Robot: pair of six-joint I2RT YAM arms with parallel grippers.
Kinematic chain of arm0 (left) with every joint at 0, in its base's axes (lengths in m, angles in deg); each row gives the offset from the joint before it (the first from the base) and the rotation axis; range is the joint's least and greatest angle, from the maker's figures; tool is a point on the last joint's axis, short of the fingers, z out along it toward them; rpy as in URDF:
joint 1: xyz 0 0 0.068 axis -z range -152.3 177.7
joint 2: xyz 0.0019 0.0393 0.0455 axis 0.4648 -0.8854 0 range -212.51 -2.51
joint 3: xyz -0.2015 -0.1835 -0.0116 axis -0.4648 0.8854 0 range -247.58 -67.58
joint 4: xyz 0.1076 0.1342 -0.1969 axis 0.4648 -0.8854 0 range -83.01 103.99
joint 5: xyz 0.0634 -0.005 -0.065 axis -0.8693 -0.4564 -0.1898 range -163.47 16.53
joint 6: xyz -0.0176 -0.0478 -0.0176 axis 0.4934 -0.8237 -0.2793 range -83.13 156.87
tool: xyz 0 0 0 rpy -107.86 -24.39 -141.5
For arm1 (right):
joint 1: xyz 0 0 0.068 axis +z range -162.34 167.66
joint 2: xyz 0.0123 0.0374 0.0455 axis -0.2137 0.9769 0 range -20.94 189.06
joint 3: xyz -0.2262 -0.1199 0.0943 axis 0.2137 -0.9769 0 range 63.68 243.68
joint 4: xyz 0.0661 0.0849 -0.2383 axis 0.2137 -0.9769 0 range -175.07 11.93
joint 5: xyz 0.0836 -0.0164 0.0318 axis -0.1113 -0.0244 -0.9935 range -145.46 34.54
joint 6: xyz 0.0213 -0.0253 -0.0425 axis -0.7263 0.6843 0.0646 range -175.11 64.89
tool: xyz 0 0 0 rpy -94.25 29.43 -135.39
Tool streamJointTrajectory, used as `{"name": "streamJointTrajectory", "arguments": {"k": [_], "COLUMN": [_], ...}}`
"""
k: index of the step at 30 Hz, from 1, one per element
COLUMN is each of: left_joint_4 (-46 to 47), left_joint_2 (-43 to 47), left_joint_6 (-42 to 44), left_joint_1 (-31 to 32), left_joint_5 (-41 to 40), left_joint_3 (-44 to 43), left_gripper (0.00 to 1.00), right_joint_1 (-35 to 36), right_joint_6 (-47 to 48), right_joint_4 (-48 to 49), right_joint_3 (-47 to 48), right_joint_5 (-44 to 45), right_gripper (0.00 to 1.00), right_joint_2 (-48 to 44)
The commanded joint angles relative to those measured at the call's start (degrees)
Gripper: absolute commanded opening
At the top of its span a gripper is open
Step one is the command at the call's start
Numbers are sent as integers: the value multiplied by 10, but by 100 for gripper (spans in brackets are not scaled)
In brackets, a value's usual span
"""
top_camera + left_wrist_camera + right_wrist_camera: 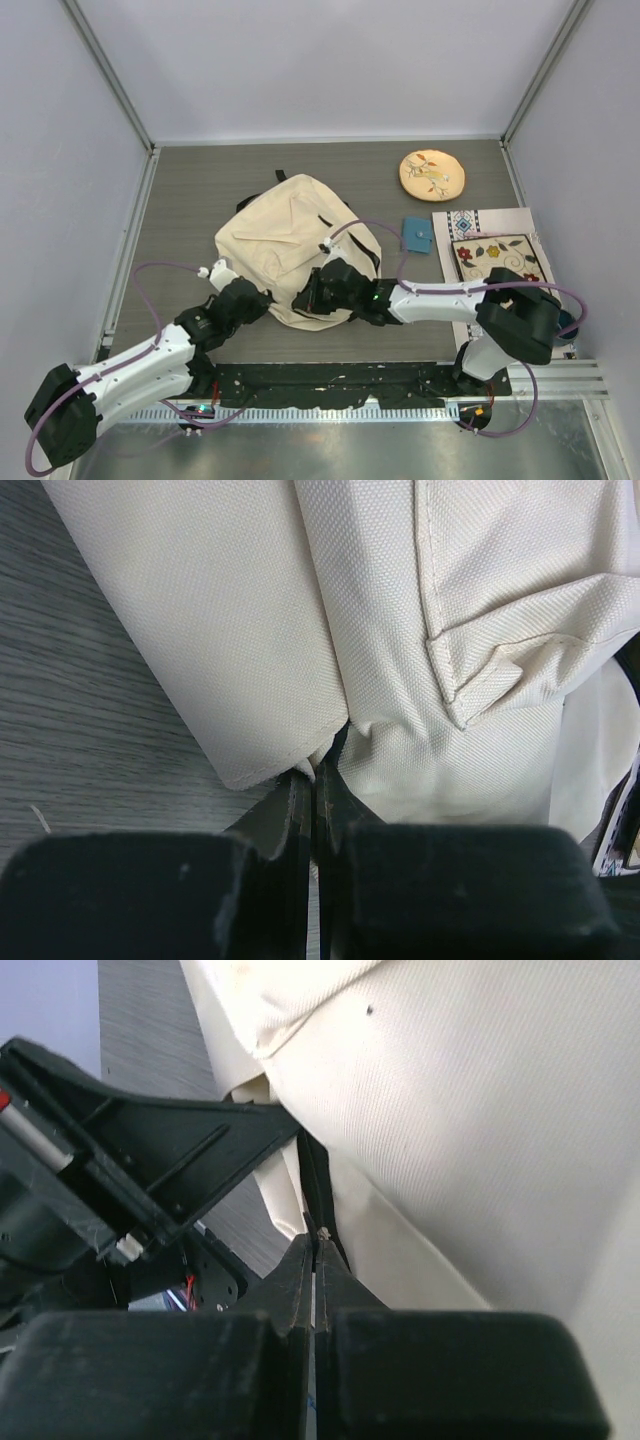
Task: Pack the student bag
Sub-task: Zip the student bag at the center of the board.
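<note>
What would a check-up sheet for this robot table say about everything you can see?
Surface: grey wood-grain table.
Job's things: cream bag lies slumped mid-table, between both arms' ends.
Clutter: round disc, blue square and floral mat, all right of the bag and outside it.
Grippers: left jaws shut on the bag's near edge; right jaws shut on a dark seam at its edge.
Cables: purple cables loop off both arms; one arcs over the bag.
Surroundings: pale walls, metal posts at the corners.
</note>
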Motion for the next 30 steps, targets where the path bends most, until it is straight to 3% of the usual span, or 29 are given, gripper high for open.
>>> {"name": "streamJointTrajectory", "arguments": {"k": [1,30], "left_joint_4": [-9,-73], "left_joint_2": [-1,46], "left_joint_6": [16,42], "left_joint_1": [0,-31], "left_joint_5": [-12,-27], "left_joint_3": [-24,-46], "left_gripper": [0,0], "right_joint_1": [10,17], "right_joint_6": [40,44], "right_joint_4": [-8,-89], "right_joint_3": [-23,-131], "right_joint_5": [42,119], "right_gripper": [1,1], "right_joint_2": [-58,-216]}}
